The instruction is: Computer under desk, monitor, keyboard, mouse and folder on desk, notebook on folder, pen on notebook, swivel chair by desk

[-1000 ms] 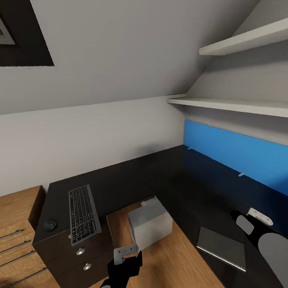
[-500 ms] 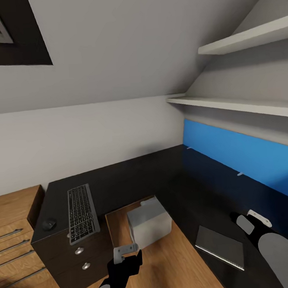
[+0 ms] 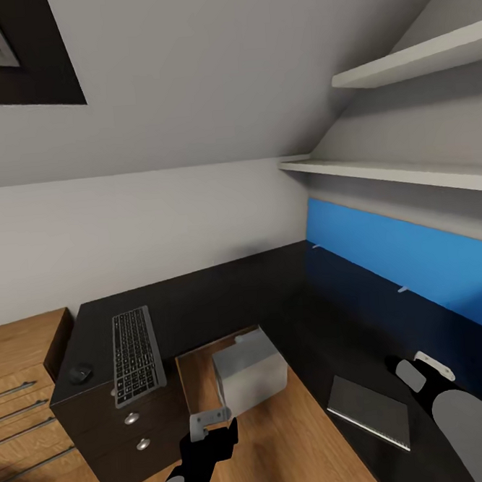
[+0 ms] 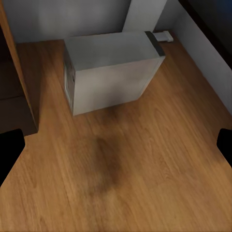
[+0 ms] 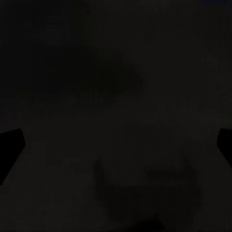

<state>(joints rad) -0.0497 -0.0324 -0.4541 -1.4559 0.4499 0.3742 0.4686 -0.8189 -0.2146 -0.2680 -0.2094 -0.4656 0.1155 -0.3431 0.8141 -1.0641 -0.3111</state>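
In the head view we see the black L-shaped table (image 3: 274, 296) filling the middle of the frame, its bright blue back panel (image 3: 409, 257) running along the right side under two white shelves (image 3: 402, 174). The keyboard (image 3: 136, 355) lies on the table's left wing, lower left of the frame, with the mouse (image 3: 80, 372) just beside it on its left, the two apart. Below them are the black drawers (image 3: 136, 434) with round silver knobs. The computer (image 3: 250, 373) stands on the wooden floor (image 3: 301, 446) in the inner corner of the table, lower centre of the frame, just beside the drawers. The notebook (image 3: 368, 411) lies flat on the table at the lower right. Light wooden cabinets (image 3: 21, 389) sit at the left edge, and a dark-framed skylight (image 3: 8, 49) shows at the upper left. Our left claw (image 3: 210, 423) hangs low at the bottom centre, over the floor near the computer; in the left wrist view the computer (image 4: 113, 70) stands ahead on the planks and the two black fingertips (image 4: 9, 150) show at opposite edges, so the claw is spread wide with nothing between. Our right claw (image 3: 423, 369) sits over the table at the lower right; the right wrist view is nearly black, with fingertips (image 5: 9, 145) at the far edges, spread apart and empty.
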